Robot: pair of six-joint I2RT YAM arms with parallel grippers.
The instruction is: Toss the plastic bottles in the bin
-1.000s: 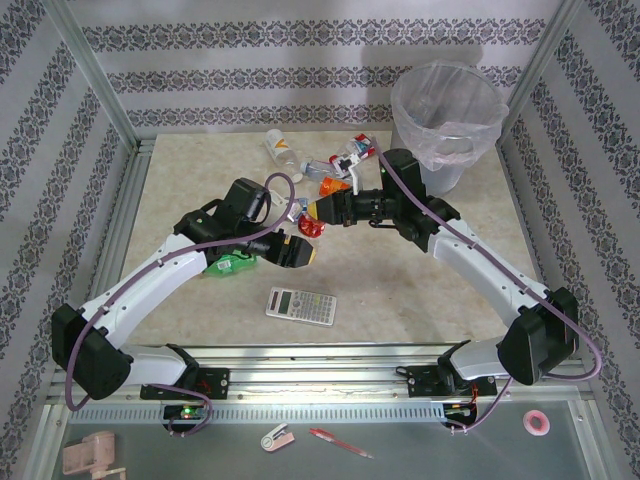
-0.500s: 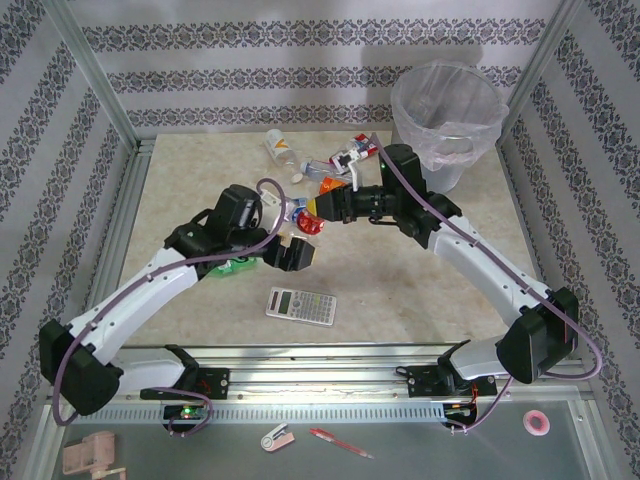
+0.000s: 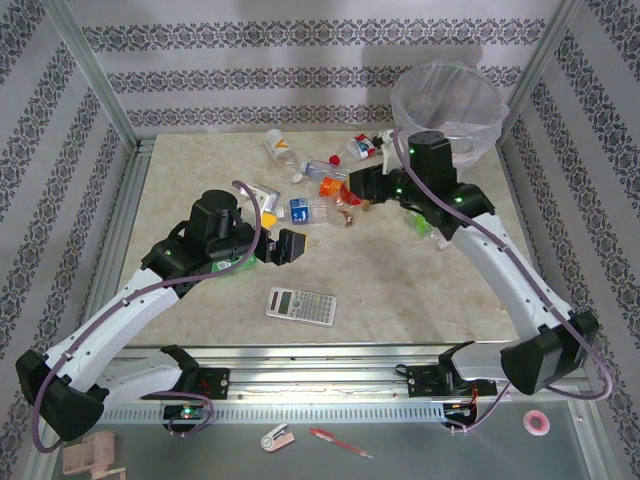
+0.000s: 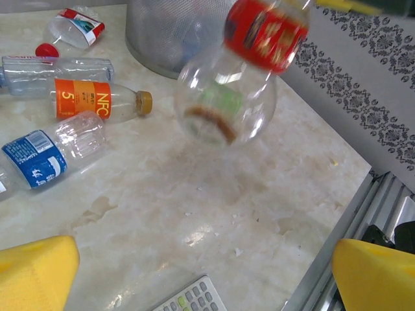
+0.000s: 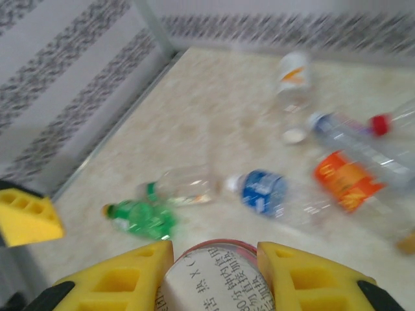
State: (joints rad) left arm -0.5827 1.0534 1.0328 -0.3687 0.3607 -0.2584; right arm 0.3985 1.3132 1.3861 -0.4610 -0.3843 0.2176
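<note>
Several bottles [image 3: 305, 210] lie loose on the table [image 3: 420, 290] between the arms, well apart from the bin [image 3: 445, 105] in the far right corner. I cannot tell if anything is inside the bin, so most of the job looks left to do. Right gripper [image 5: 214, 256] is clamped tight on a red-label bottle [image 4: 224, 107], apparently lifted and short of the bin, not yet dropped, while left gripper [image 3: 287, 245] has jaws spread wide with nothing in them, near a green bottle [image 5: 144, 219] and the calculator [image 3: 300, 305].
</note>
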